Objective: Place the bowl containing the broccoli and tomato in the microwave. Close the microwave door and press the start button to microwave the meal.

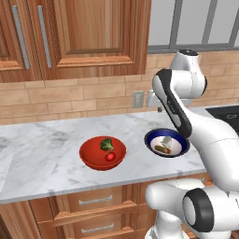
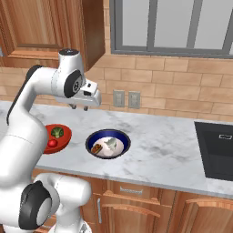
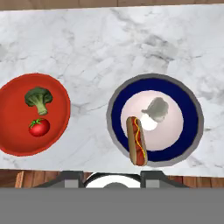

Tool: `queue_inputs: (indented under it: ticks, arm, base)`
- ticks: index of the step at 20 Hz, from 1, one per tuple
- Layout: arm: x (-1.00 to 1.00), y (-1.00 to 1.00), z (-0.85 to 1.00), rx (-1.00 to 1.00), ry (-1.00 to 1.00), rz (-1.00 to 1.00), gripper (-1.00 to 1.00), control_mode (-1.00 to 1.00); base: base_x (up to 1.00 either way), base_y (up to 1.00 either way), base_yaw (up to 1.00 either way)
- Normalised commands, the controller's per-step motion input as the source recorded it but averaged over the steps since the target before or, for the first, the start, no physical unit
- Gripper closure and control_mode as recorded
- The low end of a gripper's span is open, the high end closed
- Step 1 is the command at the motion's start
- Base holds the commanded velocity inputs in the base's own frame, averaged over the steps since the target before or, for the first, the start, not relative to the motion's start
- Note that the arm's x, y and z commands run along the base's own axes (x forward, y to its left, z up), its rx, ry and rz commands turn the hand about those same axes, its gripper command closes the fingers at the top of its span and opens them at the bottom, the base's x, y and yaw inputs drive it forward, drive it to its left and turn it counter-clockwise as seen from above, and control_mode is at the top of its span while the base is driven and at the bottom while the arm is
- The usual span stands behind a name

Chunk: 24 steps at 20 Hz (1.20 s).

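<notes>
Resting on the white marble tabletop (image 1: 42, 149), the wide glossy red bowl (image 1: 102, 153) holds the green broccoli floret (image 1: 107, 144) and small red tomato (image 1: 110, 157), just beside a blue-rimmed white bowl (image 1: 166, 143). That blue-rimmed bowl lies nearest beneath the fingers (image 2: 80, 107). They hang empty above the tabletop; how wide they stand, I cannot tell.
</notes>
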Motion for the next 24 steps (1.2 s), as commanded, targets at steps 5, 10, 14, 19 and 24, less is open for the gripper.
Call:
queue_inputs:
  ticks: [5, 10, 14, 19, 24]
  arm:
    - [-0.1, 0.05, -0.13, 0.01, -0.05, 0.0, -1.0, -1.0]
    - [-0.4, 0.36, -0.31, 0.01, -0.25, 0.0, -1.0, -1.0]
    - [-0.43, 0.38, -0.57, 0.07, -0.21, -0.04, -1.0, -1.0]
    - [-0.16, 0.48, -0.41, 0.06, 0.0, -0.05, -1.0, -1.0]
    - [0.0, 0.34, -0.28, 0.05, 0.14, 0.0, -1.0, -1.0]
  base:
    - [0.0, 0.0, 0.0]
    - [0.0, 0.0, 0.0]
    - [0.0, 0.0, 0.0]
    - [0.0, 0.0, 0.0]
    - [0.0, 0.0, 0.0]
